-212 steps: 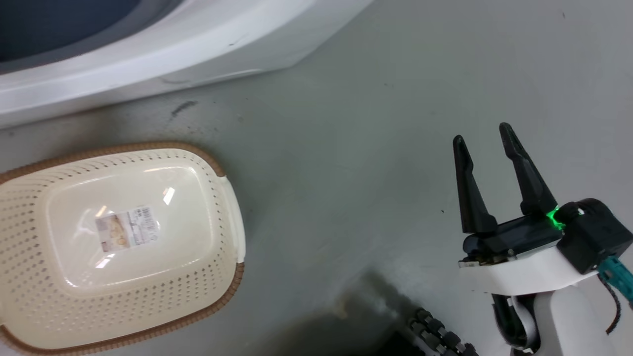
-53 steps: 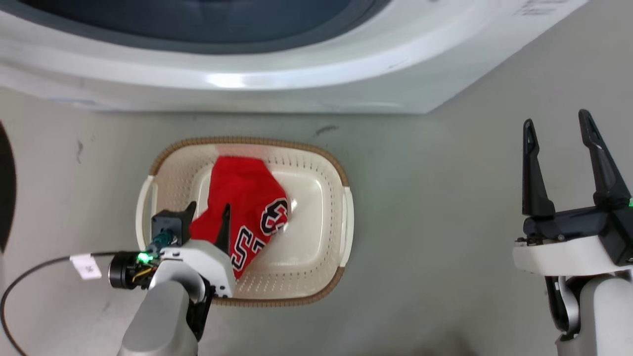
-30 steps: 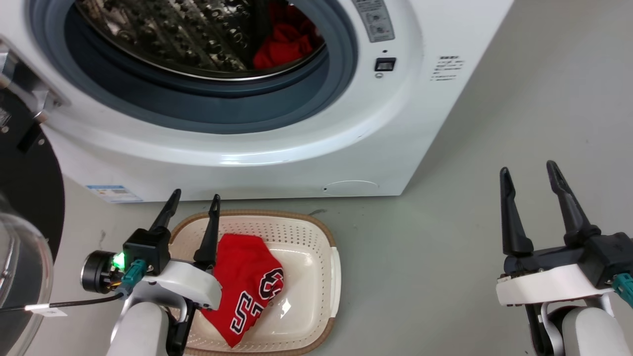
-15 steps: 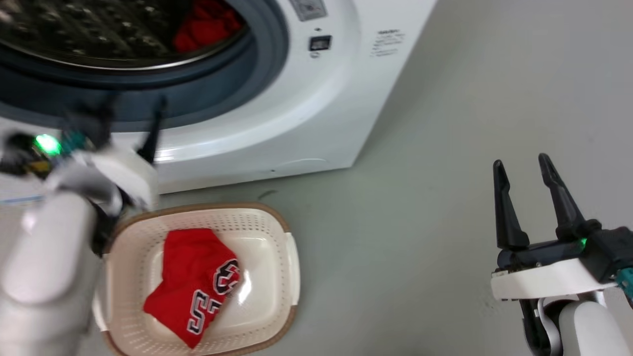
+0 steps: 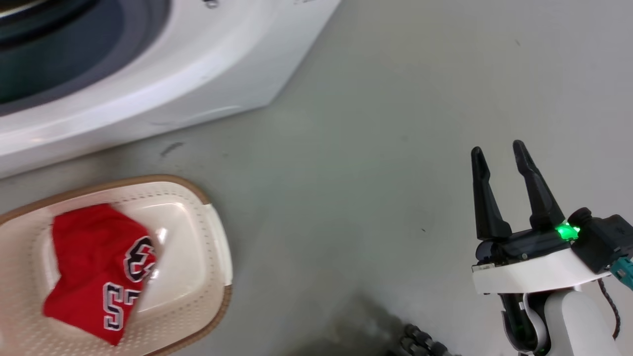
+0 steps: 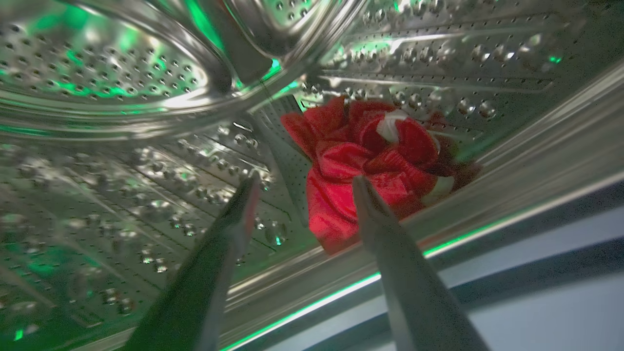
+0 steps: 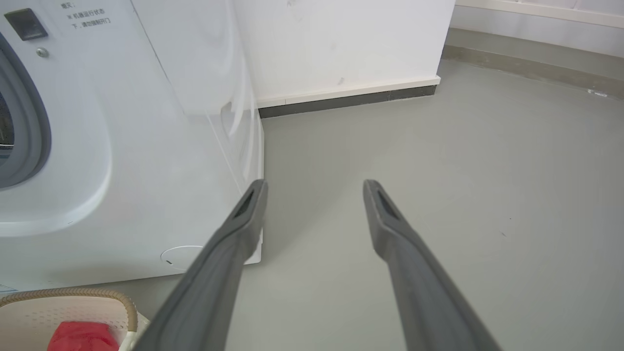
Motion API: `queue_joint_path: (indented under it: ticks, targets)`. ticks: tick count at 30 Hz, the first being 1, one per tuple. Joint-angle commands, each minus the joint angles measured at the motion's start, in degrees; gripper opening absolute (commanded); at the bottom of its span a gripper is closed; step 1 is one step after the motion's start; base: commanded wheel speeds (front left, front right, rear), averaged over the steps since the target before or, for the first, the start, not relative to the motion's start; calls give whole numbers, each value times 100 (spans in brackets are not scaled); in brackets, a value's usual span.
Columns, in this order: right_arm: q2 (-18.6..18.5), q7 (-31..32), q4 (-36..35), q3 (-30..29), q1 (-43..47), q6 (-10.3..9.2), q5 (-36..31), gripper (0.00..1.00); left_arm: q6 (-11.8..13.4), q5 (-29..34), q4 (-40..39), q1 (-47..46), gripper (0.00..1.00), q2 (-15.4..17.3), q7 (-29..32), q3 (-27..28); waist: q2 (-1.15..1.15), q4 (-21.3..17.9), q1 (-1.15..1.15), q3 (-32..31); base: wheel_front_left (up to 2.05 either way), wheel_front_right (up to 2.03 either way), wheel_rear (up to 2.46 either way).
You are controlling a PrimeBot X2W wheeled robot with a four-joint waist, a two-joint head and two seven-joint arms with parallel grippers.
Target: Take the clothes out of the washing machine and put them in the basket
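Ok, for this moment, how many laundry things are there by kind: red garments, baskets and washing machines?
Red garments: 2 (a jersey in the basket, a bundle in the washing machine)
Baskets: 1
Washing machines: 1
Total: 4
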Motion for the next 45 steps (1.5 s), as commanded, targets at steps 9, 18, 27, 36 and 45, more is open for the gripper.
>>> queue_joint_path:
  ticks: [9,18,27,36,45]
  targets:
    - [17,-12,-81,188,8,-6,326,100,64,-204,773,-1476,100,202,1462,-237,0,-762,-1,888,0,0,0]
    - [15,-12,-180,106,118,-6,528,100,112,43,1733,-2256,100,-87,1769,-550,0,-732,-1,1102,0,0,0]
    - [15,-12,-261,70,171,-6,526,100,55,42,2468,-2490,100,-271,1834,-764,0,-686,-1,1236,0,0,0]
    - [15,-12,-217,106,-20,-6,524,100,6,-102,2693,-2609,0,-248,1389,-989,0,-681,-1,1221,0,0,0]
    - [14,-12,-103,220,-346,-6,341,100,-2,-402,2576,-2487,0,-20,289,-1187,0,-721,-1,869,0,0,0]
